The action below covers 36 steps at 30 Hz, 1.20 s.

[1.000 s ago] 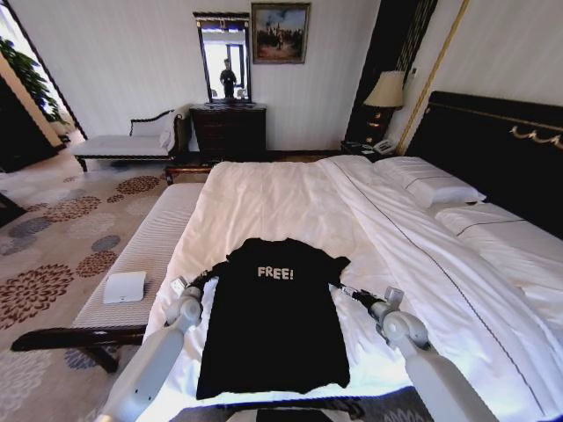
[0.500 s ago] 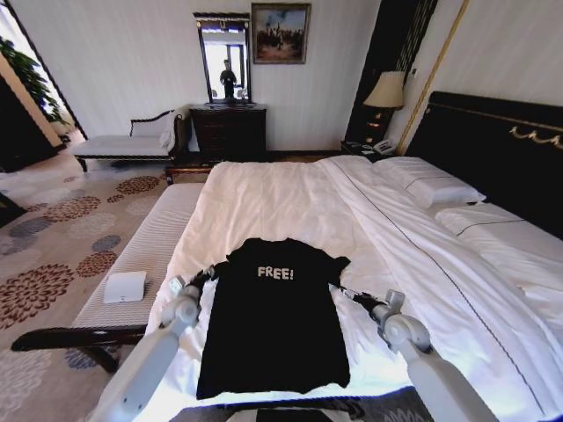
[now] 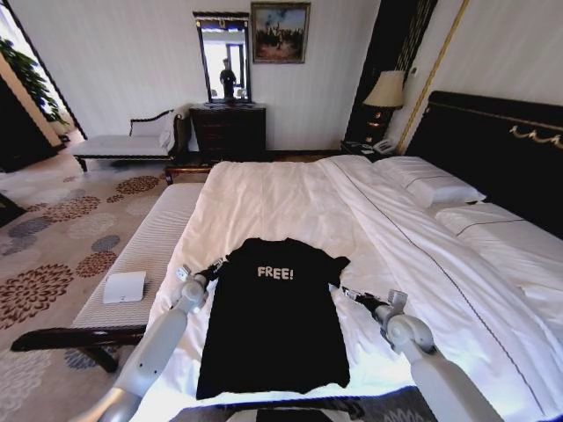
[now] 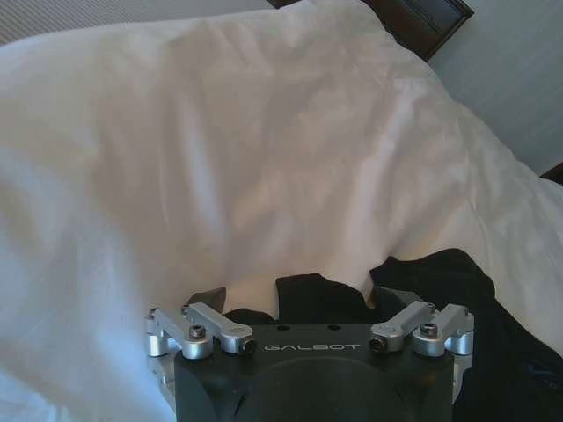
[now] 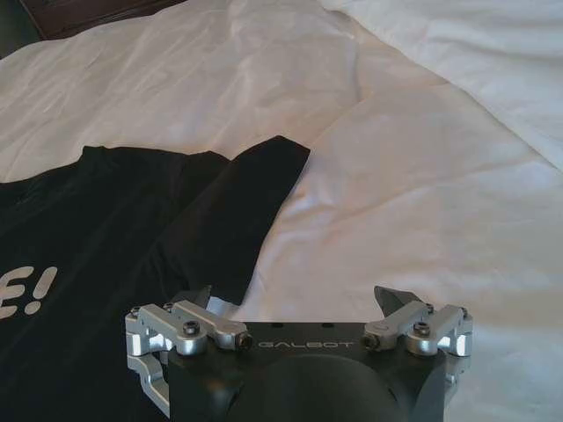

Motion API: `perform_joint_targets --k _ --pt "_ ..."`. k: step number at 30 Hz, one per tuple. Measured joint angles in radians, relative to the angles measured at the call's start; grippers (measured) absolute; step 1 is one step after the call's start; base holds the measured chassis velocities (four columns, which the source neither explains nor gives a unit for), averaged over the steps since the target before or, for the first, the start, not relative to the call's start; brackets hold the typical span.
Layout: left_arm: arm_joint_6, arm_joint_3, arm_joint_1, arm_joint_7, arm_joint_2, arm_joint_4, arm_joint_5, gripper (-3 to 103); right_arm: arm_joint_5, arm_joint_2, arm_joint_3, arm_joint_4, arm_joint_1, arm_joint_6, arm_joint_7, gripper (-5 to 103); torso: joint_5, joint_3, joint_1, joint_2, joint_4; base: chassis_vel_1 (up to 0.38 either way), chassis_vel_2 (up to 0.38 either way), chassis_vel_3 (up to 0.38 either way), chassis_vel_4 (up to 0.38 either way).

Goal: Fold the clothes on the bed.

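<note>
Step judged: opening reach for both sleeves, nothing folded yet. Next move calls for pinching fabric without gathering duvet.

Left gripper [image 4: 295, 299] fingers spread wide, astride left sleeve edge, nothing clamped. Right gripper [image 5: 297, 299] likewise released, one finger at right sleeve hem, the other over bare sheet.

Black T-shirt [image 3: 273, 321] flat, lettering up, near foot of bed [image 3: 290, 198], on white duvet [image 3: 422, 264].

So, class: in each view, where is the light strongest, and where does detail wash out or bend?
Head view: daylight glares in the mirror, and the wall lines bow outward at the edges. Left wrist view: warm light on the duvet, cooler shade at its sides. Right wrist view: the T-shirt is so dark that its folds barely show.
</note>
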Motion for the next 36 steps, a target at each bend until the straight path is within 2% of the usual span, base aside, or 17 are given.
perform_joint_targets --k 1,3,4,5,6,9,12,15,16,19,24,27,36 --pt "-0.002 0.000 -0.002 0.008 -0.002 0.006 0.006 97 0.000 0.000 -0.001 -0.001 0.002 -0.001 0.001 100 0.0000 0.000 0.000 0.000 0.0000 0.000 0.000 0.000 0.000" --pt "-0.014 0.003 -0.010 0.032 -0.002 0.020 0.026 89 0.002 0.000 -0.003 -0.002 0.004 -0.003 0.003 100 0.0003 0.000 0.000 0.000 -0.0001 0.000 0.000 0.000 0.000" --pt "-0.014 0.003 -0.010 0.032 -0.002 0.020 0.026 89 0.002 0.000 -0.003 -0.002 0.004 -0.003 0.003 100 0.0003 0.000 0.000 0.000 -0.0001 0.000 0.000 0.000 0.000" --pt "-0.016 0.003 -0.013 0.038 -0.001 0.025 0.030 83 0.003 0.000 -0.003 -0.002 0.003 -0.004 0.003 100 0.0002 0.000 0.000 0.000 -0.0001 0.000 0.000 0.000 0.000" --pt "-0.017 0.003 -0.014 0.040 -0.001 0.028 0.031 83 0.003 0.000 -0.003 -0.001 0.003 -0.004 0.003 100 0.0001 0.000 0.000 0.000 -0.0001 0.000 0.000 0.000 0.000" --pt "-0.017 0.001 -0.016 0.043 -0.002 0.044 0.029 67 0.004 -0.001 -0.002 -0.001 0.000 -0.005 0.004 100 0.0001 0.000 0.000 0.000 0.0000 0.000 0.000 0.000 0.000" --pt "-0.014 0.000 -0.018 0.043 -0.004 0.054 0.012 61 0.006 -0.003 -0.002 0.000 0.001 -0.005 0.004 100 0.0001 0.000 0.000 0.000 -0.0001 0.000 0.000 0.000 0.000" --pt "-0.008 0.000 -0.023 0.046 -0.004 0.073 -0.006 45 0.015 -0.005 -0.003 0.006 0.010 -0.010 0.014 100 0.0001 0.000 0.000 0.000 0.0000 0.000 0.000 0.000 0.000" --pt "-0.008 0.000 -0.023 0.046 -0.004 0.073 -0.006 45 0.015 -0.005 -0.003 0.006 0.010 -0.010 0.014 100 0.0001 0.000 0.000 0.000 0.0000 0.000 0.000 0.000 0.000" --pt "-0.008 0.002 -0.026 0.049 -0.004 0.075 0.000 29 0.020 -0.007 -0.003 0.010 0.013 -0.011 0.019 100 0.0001 0.000 0.000 0.000 0.0000 0.000 0.000 0.000 0.000" --pt "-0.008 0.003 -0.028 0.050 -0.004 0.075 0.004 19 0.023 -0.007 -0.003 0.012 0.012 -0.012 0.021 100 0.0001 0.000 0.000 0.000 0.0000 0.000 0.000 0.000 0.000" --pt "-0.009 0.003 -0.028 0.050 -0.004 0.075 0.006 3 0.025 -0.007 -0.003 0.016 0.010 -0.012 0.023 100 0.0001 0.000 0.000 0.000 -0.0001 0.000 0.000 0.000 0.000" --pt "-0.020 -0.003 -0.022 0.050 -0.004 0.068 0.017 0 0.027 -0.007 -0.002 0.021 0.008 -0.013 0.026 100 0.0000 0.000 0.000 0.000 0.0000 0.000 0.000 0.000 0.000"
